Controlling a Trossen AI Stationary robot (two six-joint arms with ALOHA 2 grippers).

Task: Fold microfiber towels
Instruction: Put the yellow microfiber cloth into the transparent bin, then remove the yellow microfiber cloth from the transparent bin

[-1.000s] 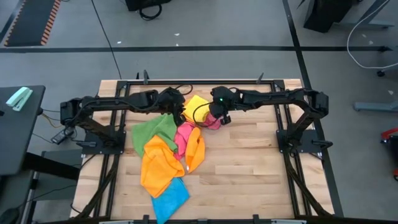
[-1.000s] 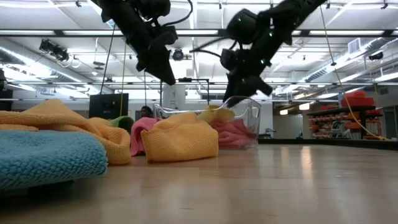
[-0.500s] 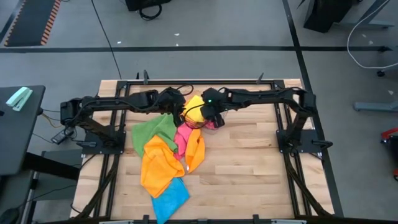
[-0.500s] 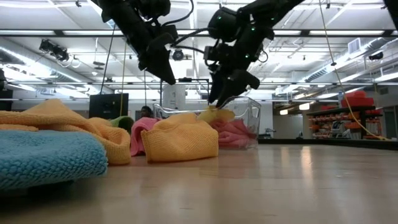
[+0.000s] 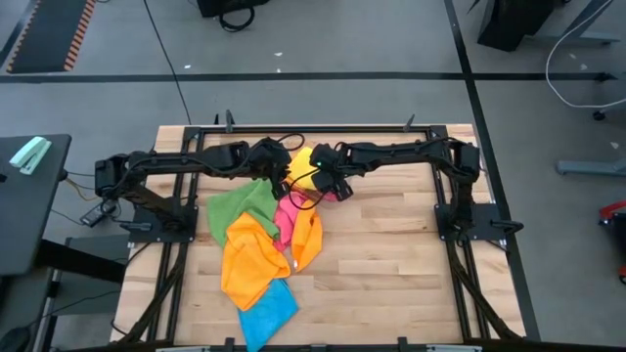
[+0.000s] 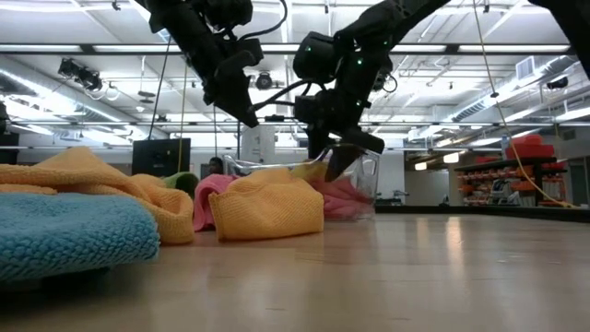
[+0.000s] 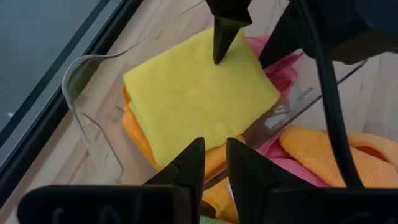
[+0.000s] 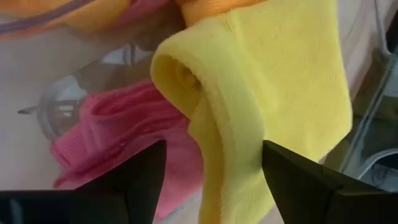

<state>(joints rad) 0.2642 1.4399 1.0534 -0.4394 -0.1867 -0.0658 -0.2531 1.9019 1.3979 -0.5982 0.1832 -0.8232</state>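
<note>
Right gripper jaws now wide, moved left over yellow towel in tray | I read: still working on this towel.

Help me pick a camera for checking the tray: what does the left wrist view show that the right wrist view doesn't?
Only the left wrist view shows the folded yellow towel lying flat on top of an orange towel in the clear tray, the nearly closed left gripper, and a right finger above the towel.

Only the right wrist view shows the yellow towel's rolled edge between the open right gripper's fingers.

Both show the yellow towel and a pink towel.
</note>
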